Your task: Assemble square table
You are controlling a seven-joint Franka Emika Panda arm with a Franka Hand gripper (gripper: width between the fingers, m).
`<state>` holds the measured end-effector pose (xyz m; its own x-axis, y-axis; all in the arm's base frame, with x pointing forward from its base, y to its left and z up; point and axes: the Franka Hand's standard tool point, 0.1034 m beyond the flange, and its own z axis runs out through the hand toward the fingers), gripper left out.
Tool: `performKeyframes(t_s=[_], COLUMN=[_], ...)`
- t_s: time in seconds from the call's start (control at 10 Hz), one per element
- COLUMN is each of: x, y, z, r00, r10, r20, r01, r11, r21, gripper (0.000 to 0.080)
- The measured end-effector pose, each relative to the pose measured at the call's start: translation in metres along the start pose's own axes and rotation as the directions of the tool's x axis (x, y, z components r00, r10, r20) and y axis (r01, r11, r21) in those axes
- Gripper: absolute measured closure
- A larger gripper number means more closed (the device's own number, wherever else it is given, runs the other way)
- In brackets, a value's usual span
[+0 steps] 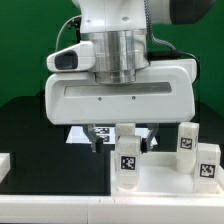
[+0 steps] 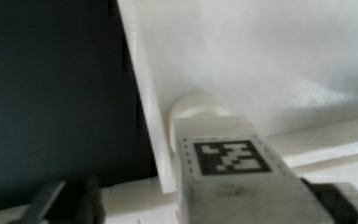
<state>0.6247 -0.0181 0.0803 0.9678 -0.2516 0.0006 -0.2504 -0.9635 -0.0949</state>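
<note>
The white square tabletop (image 1: pixel 160 188) lies at the front of the exterior view's right; in the wrist view its bare surface (image 2: pixel 247 50) fills the upper right of the picture. A white leg (image 1: pixel 128 163) with a tag stands upright on the tabletop's near corner, just below my gripper (image 1: pixel 137 135). In the wrist view this leg (image 2: pixel 233 165) sits between my gripper's (image 2: pixel 197 205) dark fingers. One finger (image 2: pixel 336 200) is against it and the other (image 2: pixel 62 200) stands apart with a gap. The jaws are open around the leg.
Two more tagged legs (image 1: pixel 187 140) (image 1: pixel 207 162) stand upright at the tabletop's right side in the exterior view. The marker board (image 1: pixel 92 134) lies behind the gripper. A white part (image 1: pixel 5 165) shows at the left edge. The table is black (image 2: pixel 51 80).
</note>
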Motion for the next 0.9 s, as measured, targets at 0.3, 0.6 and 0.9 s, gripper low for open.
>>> performKeyframes(t_s=[0.3, 0.6, 0.9], x=[0.000, 0.003, 0.009], y=[0.000, -0.004, -0.012], z=[0.001, 0.001, 0.003], r00=[0.980, 0.882, 0.617], r10=[0.200, 0.471, 0.786], r20=[0.001, 0.006, -0.017], r01=[-0.200, -0.471, -0.786], r11=[0.980, 0.882, 0.618], r21=[0.000, -0.003, 0.015], gripper=[0.0515, 0.0515, 0.0515])
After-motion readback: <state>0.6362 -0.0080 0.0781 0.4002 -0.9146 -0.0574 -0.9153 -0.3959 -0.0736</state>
